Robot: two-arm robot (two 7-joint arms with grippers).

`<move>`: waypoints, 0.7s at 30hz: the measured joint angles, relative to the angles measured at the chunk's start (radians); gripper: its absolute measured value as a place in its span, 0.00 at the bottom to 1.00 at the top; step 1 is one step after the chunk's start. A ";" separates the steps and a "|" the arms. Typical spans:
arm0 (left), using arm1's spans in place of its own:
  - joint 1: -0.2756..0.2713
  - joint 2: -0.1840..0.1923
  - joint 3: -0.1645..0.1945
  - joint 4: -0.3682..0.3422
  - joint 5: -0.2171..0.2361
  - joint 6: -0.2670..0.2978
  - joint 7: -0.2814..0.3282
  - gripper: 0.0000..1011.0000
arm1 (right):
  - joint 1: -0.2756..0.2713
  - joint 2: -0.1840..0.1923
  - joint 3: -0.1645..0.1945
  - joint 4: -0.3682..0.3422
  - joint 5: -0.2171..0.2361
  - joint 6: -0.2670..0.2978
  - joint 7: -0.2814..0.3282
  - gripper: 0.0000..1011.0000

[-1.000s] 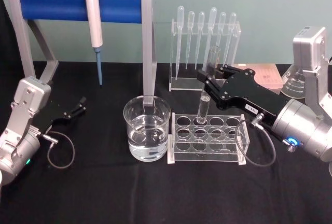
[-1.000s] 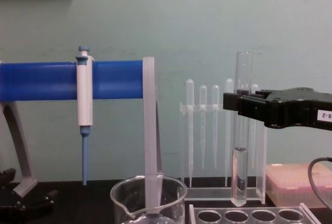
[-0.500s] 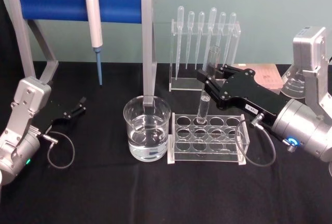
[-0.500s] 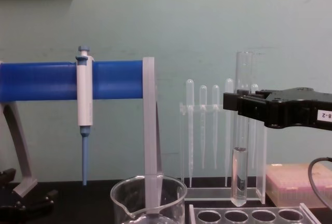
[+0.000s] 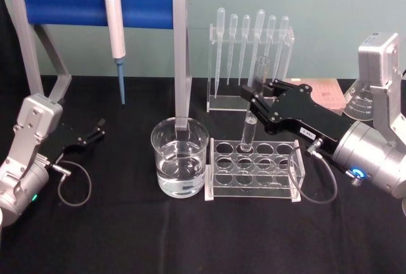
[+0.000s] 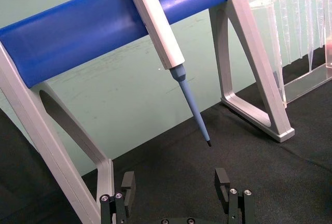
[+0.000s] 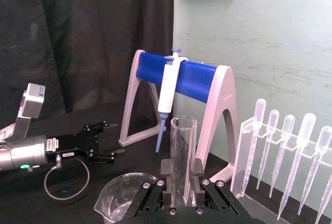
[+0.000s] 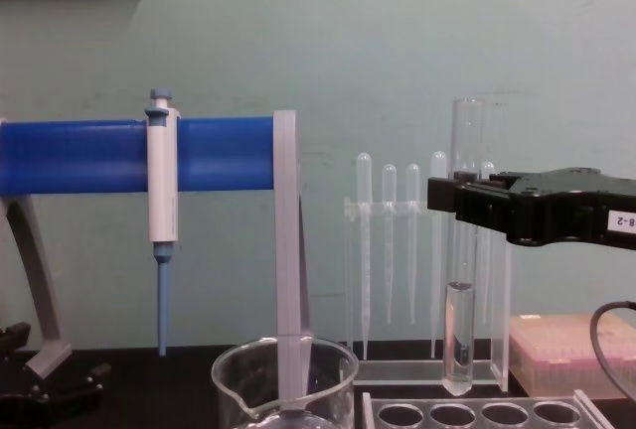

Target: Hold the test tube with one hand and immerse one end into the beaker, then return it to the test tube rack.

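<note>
Nearest: wide clear glass beaker (image 5: 160, 160), clear acrylic rack (image 5: 209, 182). Over the rack's back row our black two-fingered right gripper (image 5: 254, 98) pinches the clear glass test tube (image 5: 248, 133) mid-length, upright. We judge it light, slick, brittle: grip gently. Parked left gripper (image 5: 98, 129): fingers apart.

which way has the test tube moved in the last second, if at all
No. The test tube hangs at the same height above the rack, in the right gripper.

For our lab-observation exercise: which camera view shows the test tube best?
Chest view: the test tube appears side-on, rim to rounded bottom. Head view foreshortens it; right wrist view shows its upper part and rim.
</note>
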 joint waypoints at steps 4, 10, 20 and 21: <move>0.000 0.000 0.000 0.000 0.000 0.000 0.000 0.99 | 0.000 0.000 0.000 0.000 0.000 0.000 0.000 0.22; 0.000 0.000 0.000 0.000 0.000 0.000 0.000 0.99 | 0.000 0.000 0.000 0.000 0.000 0.000 0.000 0.22; 0.000 0.000 0.000 0.000 0.000 0.000 0.000 0.99 | 0.002 0.003 0.008 -0.033 0.000 0.012 -0.007 0.22; 0.000 0.000 0.000 0.000 0.000 0.000 0.000 0.99 | 0.005 0.003 0.008 -0.038 0.001 0.015 -0.007 0.22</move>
